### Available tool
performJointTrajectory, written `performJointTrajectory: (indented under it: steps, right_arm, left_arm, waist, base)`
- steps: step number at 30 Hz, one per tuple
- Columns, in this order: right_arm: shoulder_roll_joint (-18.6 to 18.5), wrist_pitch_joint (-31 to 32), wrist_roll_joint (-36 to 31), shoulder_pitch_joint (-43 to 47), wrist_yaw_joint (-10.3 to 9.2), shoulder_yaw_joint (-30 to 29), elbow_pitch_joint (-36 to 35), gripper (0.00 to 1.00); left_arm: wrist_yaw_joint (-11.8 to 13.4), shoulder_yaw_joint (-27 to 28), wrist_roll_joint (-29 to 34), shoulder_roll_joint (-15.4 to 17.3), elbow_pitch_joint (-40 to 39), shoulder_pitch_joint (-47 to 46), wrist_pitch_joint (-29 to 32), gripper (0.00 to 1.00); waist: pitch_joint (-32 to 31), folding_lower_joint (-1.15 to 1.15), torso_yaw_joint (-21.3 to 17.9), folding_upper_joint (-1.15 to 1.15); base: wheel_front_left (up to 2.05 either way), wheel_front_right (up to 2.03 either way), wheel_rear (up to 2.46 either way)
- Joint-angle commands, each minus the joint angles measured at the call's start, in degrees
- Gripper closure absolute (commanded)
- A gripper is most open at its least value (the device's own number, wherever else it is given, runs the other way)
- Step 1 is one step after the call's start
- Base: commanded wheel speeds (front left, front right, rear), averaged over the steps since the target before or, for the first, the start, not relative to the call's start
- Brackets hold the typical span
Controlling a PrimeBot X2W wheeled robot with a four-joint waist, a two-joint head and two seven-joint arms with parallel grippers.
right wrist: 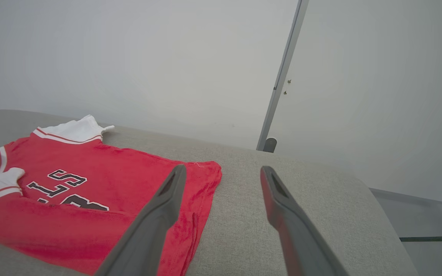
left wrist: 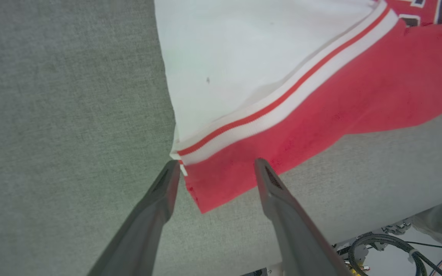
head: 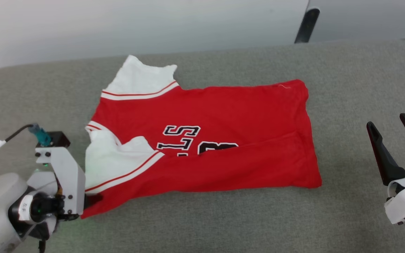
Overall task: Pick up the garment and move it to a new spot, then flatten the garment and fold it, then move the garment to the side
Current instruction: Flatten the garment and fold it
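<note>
The garment (head: pixel 202 140) lies spread on the grey cushion (head: pixel 223 225), its long edge nearest the robot already turned over the lettering. The left gripper (left wrist: pixel 216 164) stands with its jaws apart and empty. The shirt's red corner lies right between its fingertips and the striped sleeve seam is just ahead of them; whether the tips press the cushion I cannot tell. The right gripper (head: pixel 386 119) is likewise spread and holds nothing, with the hem well off to its left. To fold cleanly, the left should close low on that corner and catch both layers, while the right comes across to the matching hem corner so both ends lift together.
</note>
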Motion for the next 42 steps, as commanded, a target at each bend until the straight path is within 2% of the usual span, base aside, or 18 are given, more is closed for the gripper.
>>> performJointTrajectory:
  steps: [1,10,11,13,14,20,27,33,42]
  right_arm:
    - [0.33,-0.07,0.36,0.18,-0.09,-0.26,-0.26,0.0]
    - [0.9,0.34,0.93,-0.85,-0.09,-0.89,-0.4,0.0]
    - [0.97,0.55,1.05,-0.9,-0.09,-0.82,-0.3,0.0]
    - [1.04,1.06,1.19,-0.93,-0.09,-0.56,-0.12,0.0]
    - [1.17,1.47,1.53,-0.97,-0.09,-0.51,0.07,0.0]
    - [0.94,5.09,2.66,-1.77,-0.09,-0.47,0.81,0.0]
    - [0.75,15.25,5.9,-2.71,-0.09,0.35,3.37,0.0]
    - [1.34,22.93,8.24,-5.01,-0.08,0.5,7.38,0.0]
    - [1.76,28.42,8.52,-7.93,-0.08,0.55,15.63,0.0]
  left_arm:
    - [-0.36,-0.38,0.35,-0.19,1.42,0.34,0.54,0.0]
    - [-2.83,-1.04,-0.81,-4.12,8.68,0.56,1.16,0.0]
    - [-3.53,-1.21,-0.96,-4.64,9.24,0.73,1.32,0.27]
    - [-4.36,-1.19,-1.37,-5.37,10.32,0.69,1.49,0.91]
    - [-4.73,-1.25,-1.07,-5.45,10.75,0.51,1.33,1.0]
    - [-6.34,0.09,-0.4,-5.0,12.07,-1.43,-0.33,1.0]
    - [-7.37,-0.16,0.73,-6.38,12.43,-3.11,-0.4,1.0]
    - [-8.21,-0.55,1.82,-8.18,12.42,-4.97,-0.15,1.0]
    - [-8.93,-0.6,3.36,-10.21,12.91,-7.91,-0.28,1.0]
  waist:
    - [1.61,0.0,-1.26,0.0]
    - [3.21,0.0,-1.25,0.0]
    - [3.32,0.0,-1.19,0.0]
    - [3.51,0.0,-1.05,0.0]
    - [3.6,0.0,-0.97,0.0]
    - [3.97,0.0,-0.19,0.0]
    - [4.42,0.0,1.48,0.0]
    - [5.62,0.0,3.34,0.0]
    - [8.59,0.0,5.85,0.0]
  base:
    - [0.0,0.0,0.0]
    - [0.0,0.0,0.0]
    - [0.0,0.0,0.0]
    - [0.0,0.0,0.0]
    - [0.0,0.0,0.0]
    - [0.0,0.0,0.0]
    - [0.0,0.0,0.0]
    - [0.0,0.0,0.0]
    - [0.0,0.0,0.0]
